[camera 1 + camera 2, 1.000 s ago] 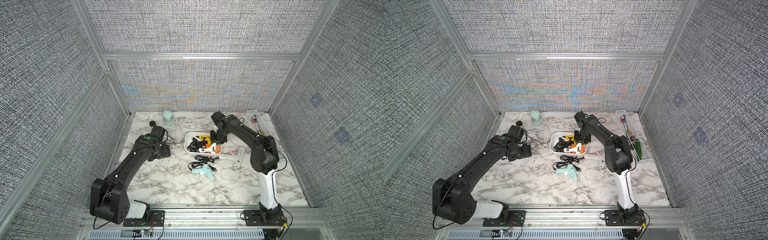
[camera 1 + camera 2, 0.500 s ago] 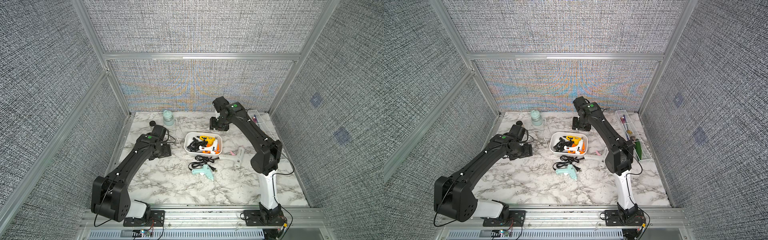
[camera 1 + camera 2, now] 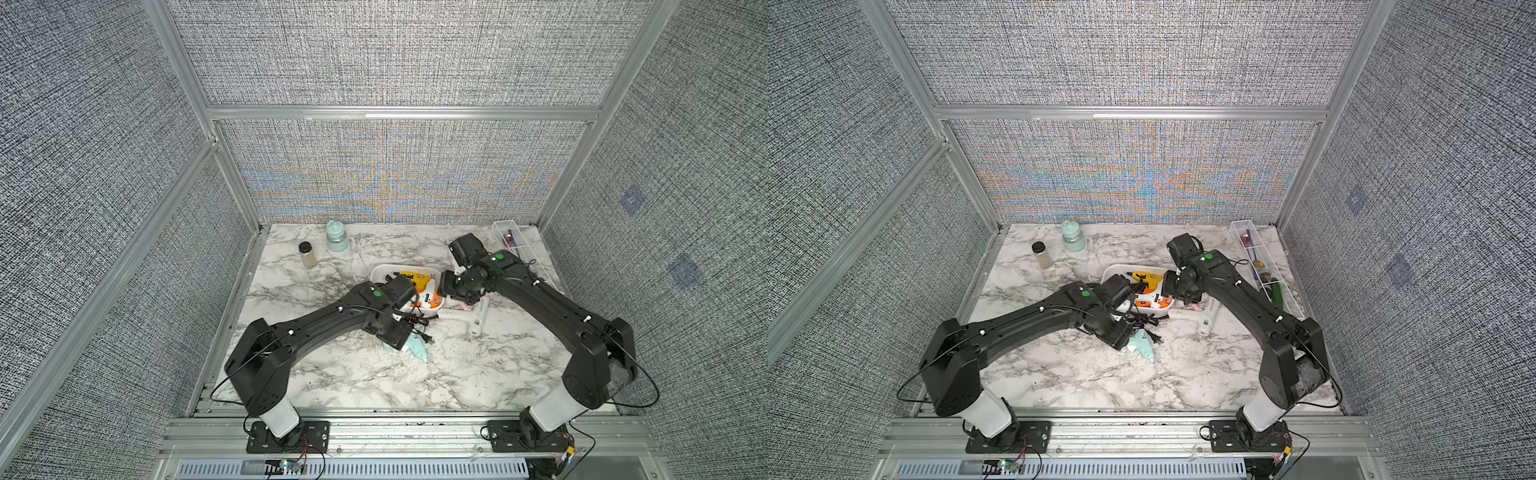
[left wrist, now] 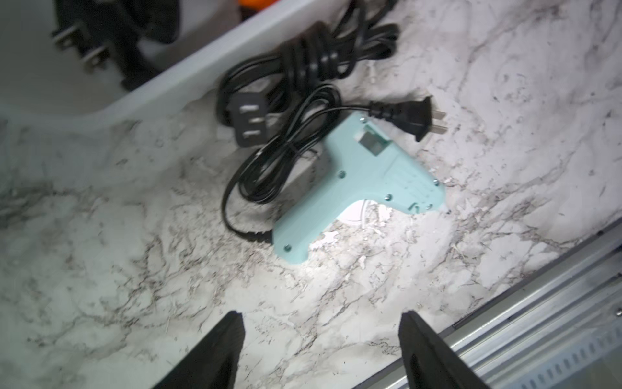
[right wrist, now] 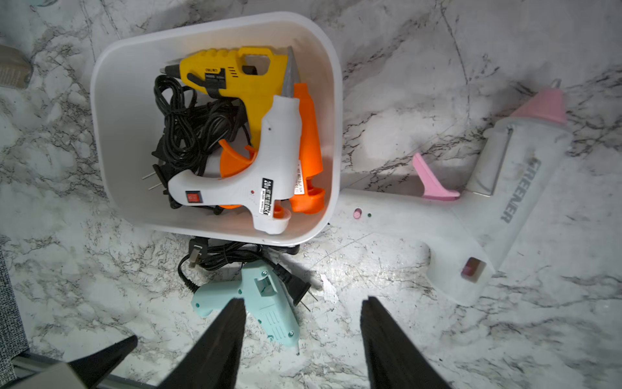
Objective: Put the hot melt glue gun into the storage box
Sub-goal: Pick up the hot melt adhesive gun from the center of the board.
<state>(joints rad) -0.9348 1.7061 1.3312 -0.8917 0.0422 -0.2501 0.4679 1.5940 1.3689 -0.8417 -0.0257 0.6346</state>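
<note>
While left end effector (image 4: 321, 316) and right end effector (image 5: 302, 299) gape empty, mint glue gun (image 4: 370, 175) points nozzle away from storage box (image 5: 335, 101).

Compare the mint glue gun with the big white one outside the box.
The mint glue gun is much smaller than the white glue gun. The mint one trails a black cord; the white one shows none. Both lie flat on the table, outside the storage box.
</note>
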